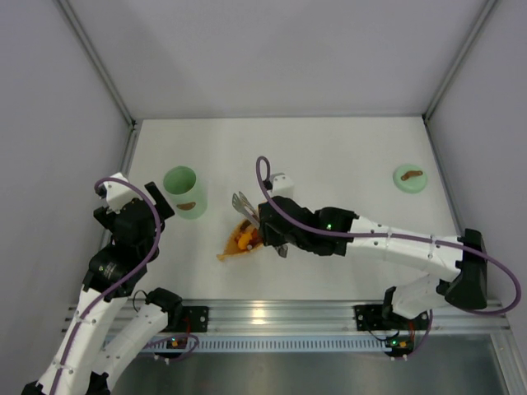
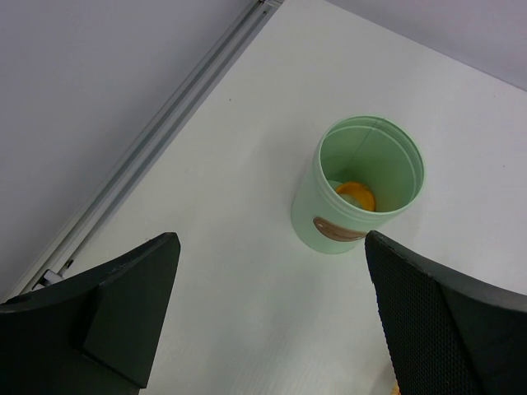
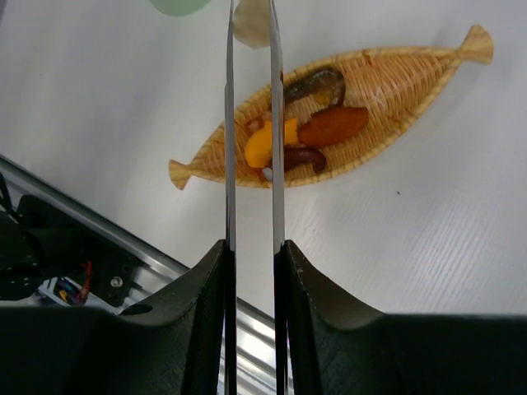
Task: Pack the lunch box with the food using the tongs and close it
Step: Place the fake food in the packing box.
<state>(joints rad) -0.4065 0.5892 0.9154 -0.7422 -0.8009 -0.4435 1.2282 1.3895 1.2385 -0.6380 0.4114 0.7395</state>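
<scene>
Left claw [image 1: 162, 200]: the jaws stand wide apart and hold nothing. It hangs just beside the lunch box [image 1: 184, 192], on that tub's left, looking down into it.

Lunch box: upright and uncovered on the table [image 1: 346, 156], left of centre. One orange-and-pale piece of food [image 2: 356, 197] already lies at its bottom.

Leaf-shaped tray [image 3: 412, 70]: near the middle of the table, towards the near edge and right of the tub. It carries the rest of the food [image 3: 296, 136], orange, brown and dark pieces lying close together.

Right claw [image 3: 253, 255]: closed on the tongs [image 3: 230, 132], its two fingers pressing the slim arms until they run almost parallel with a narrow gap between them. The long axis of the tongs runs straight out from the claw, across the tray, pointing away and to the left. A pale shape sits at the tips; whether it is a piece of food or the flattened end of the tongs cannot be told.

Governing relation: the tub lies to the left of the tips and a little beyond them, with bare table between. By this reading, the coming move is a carry leftward along roughly the line of the tongs, though the left claw is the nearer one to the tub.

Lid [image 1: 409, 178]: far right, well apart from the tub, handle up.
</scene>
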